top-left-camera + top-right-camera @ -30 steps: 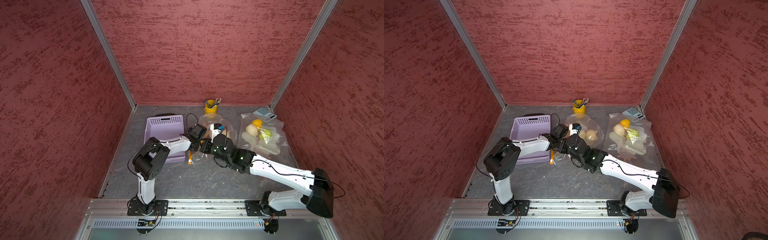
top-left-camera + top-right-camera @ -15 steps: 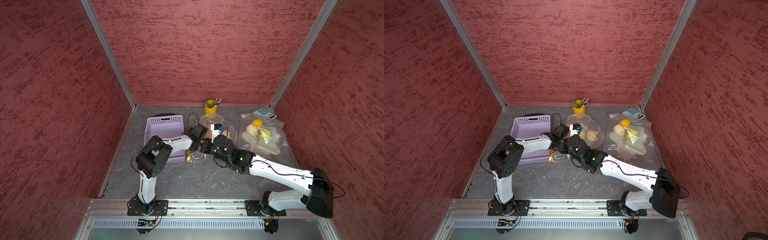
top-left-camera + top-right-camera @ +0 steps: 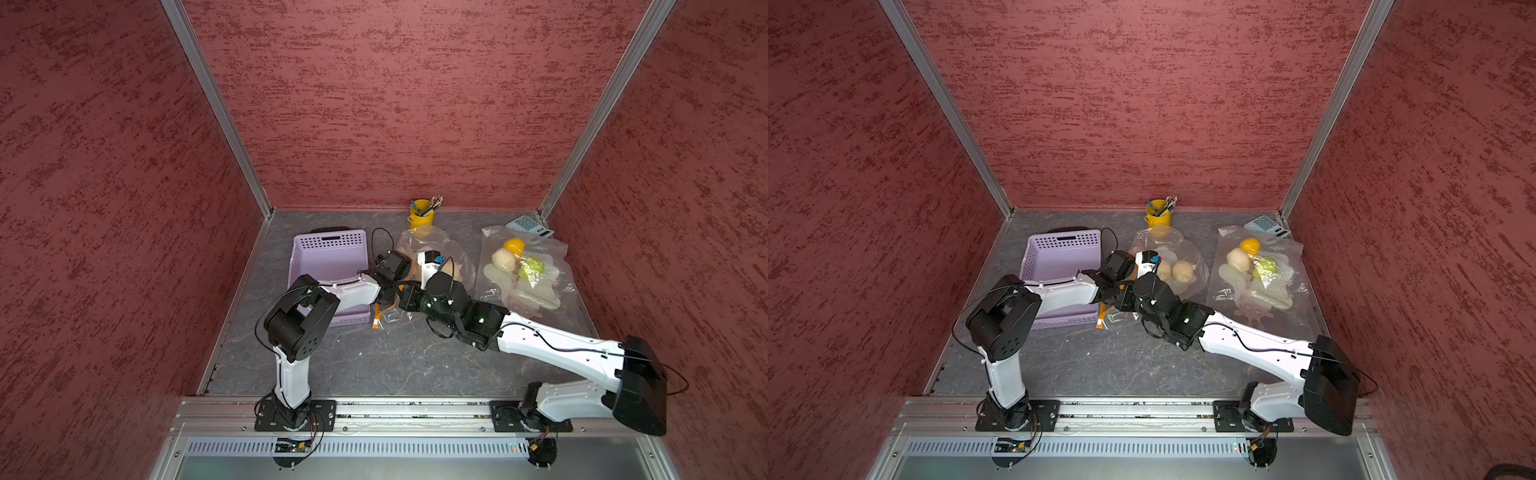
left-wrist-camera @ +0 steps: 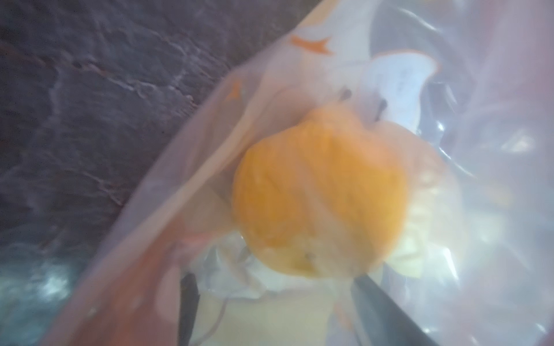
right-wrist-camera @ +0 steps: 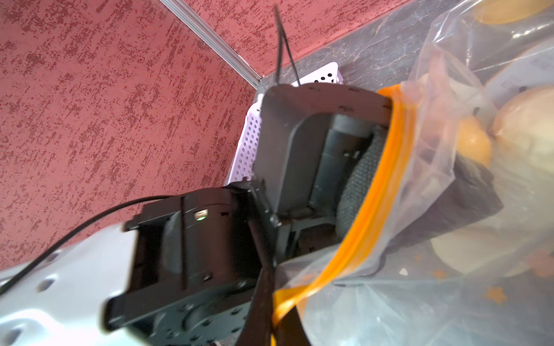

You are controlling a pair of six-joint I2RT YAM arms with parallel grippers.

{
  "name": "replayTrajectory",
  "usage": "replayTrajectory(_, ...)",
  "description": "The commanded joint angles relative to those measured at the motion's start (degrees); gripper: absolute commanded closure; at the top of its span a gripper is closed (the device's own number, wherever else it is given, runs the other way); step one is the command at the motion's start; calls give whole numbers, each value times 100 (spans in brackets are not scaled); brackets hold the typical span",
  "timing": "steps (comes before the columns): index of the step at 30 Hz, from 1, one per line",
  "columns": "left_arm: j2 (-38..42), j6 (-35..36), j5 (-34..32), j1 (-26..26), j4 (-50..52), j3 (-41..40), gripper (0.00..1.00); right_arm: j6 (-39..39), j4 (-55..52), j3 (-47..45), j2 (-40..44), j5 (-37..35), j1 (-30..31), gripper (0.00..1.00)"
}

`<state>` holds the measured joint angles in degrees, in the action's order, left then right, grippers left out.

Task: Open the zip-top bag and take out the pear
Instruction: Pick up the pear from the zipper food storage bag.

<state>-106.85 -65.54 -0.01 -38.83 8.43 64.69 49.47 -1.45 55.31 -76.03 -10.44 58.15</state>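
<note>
Bench (image 3: 374,361), grey and veined, enclosed by red textured walls; all items below are carried on it.

Basket (image 3: 332,257), lilac, perforated, set at the robot's left, near the back.

Second bag (image 3: 552,249), clear plastic, laid flat at the robot's right; several pale, yellow and green fruits are seen inside.

Zip-top bag (image 3: 1179,247), clear with an orange zip strip, laid between the basket and the second bag; its mouth is held open and is turned toward the arms.

Left gripper (image 4: 272,281), inserted through the bag's mouth; its fingers are spread apart, with nothing clamped between them.

Right gripper (image 5: 266,302), closed on the orange zip strip at the zip-top bag's mouth.

Pear (image 3: 1182,271), pale, lodged inside the zip-top bag beside a second pale fruit (image 3: 1163,269).

Orange fruit (image 4: 320,194), round, also inside the bag, just ahead of the left gripper's fingertips; contact cannot be told.

Cup (image 3: 420,214), yellow, filled with pens, placed against the back wall.

Calculator (image 3: 528,226), placed in the far right corner.
</note>
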Motion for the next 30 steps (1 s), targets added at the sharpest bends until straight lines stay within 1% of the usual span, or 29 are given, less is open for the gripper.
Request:
replayTrajectory(1, 495, 89, -309, -130, -122, -87, 13, -118, 165, 46, 171, 95, 48, 100)
replayTrajectory(5, 758, 52, -369, -149, -175, -114, 12, -149, 93, 56, 254, 46, 47, 100)
replayTrajectory(7, 676, 84, -399, -136, -103, 57, 12, -162, 110, 37, 273, 65, 47, 100)
replayTrajectory(9, 558, 77, -240, -78, -83, 197, 12, -181, 88, 55, 265, 74, 47, 100)
replayTrajectory(12, 501, 83, -247, -98, -56, 273, 12, -187, 6, 61, 247, 68, 47, 100)
replayTrajectory(17, 131, 262, -208, -76, 160, 635, 12, -158, 89, 53, 162, 146, 52, 100)
replayTrajectory(21, -284, 254, -111, -29, 215, 793, 12, -152, 150, 68, 74, 261, 49, 100)
replayTrajectory(23, -464, 226, -162, -2, 311, 870, 11, -165, 205, 68, 47, 345, 52, 100)
replayTrajectory(27, -709, 21, 17, 52, -296, 730, 11, -159, 339, 33, -9, 450, 48, 100)
replayTrajectory(30, -891, -95, 57, 56, -518, 790, 11, -146, 431, -3, -83, 524, 47, 100)
